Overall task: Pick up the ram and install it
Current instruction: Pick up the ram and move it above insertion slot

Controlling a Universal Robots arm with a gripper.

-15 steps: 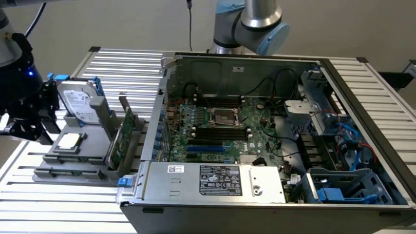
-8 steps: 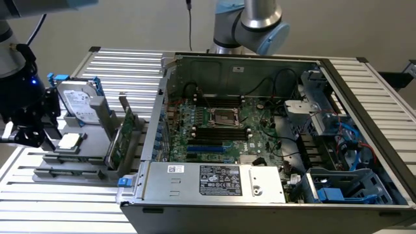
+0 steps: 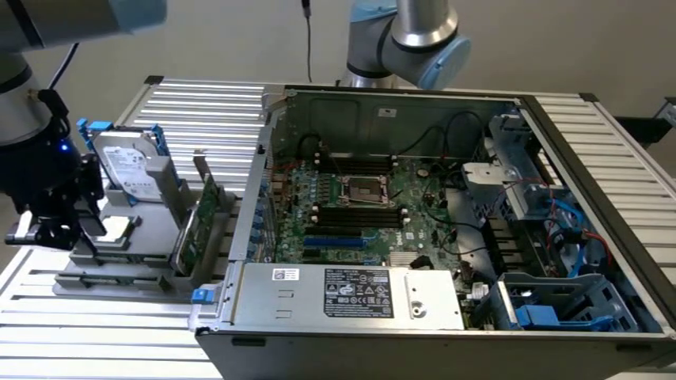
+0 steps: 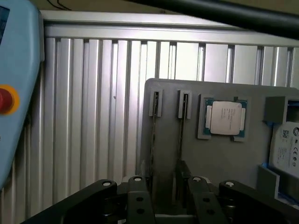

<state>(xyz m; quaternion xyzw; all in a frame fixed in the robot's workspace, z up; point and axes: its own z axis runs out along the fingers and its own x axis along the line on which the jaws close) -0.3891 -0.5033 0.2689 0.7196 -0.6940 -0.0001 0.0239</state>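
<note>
No legible txt: stickers on PSU [image 3: 349, 297], HDD [image 3: 131, 169] & CPU [image 4: 226, 118] can't be made out.

The arm [image 3: 423, 36] is made of silver-grey tubes with rounded joints capped in pale blue. A thin black cable [image 3: 58, 71] hangs beside its wrist, where a small blue light [image 3: 66, 146] glows. The hand [image 4: 168, 189] is black, with links pinned by round silver screws [image 4: 106, 184].

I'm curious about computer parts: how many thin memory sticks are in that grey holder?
2. One stick stands on edge in the grey holder; the other stick stands beside it, nearer the square chip. More may be hidden.
</note>
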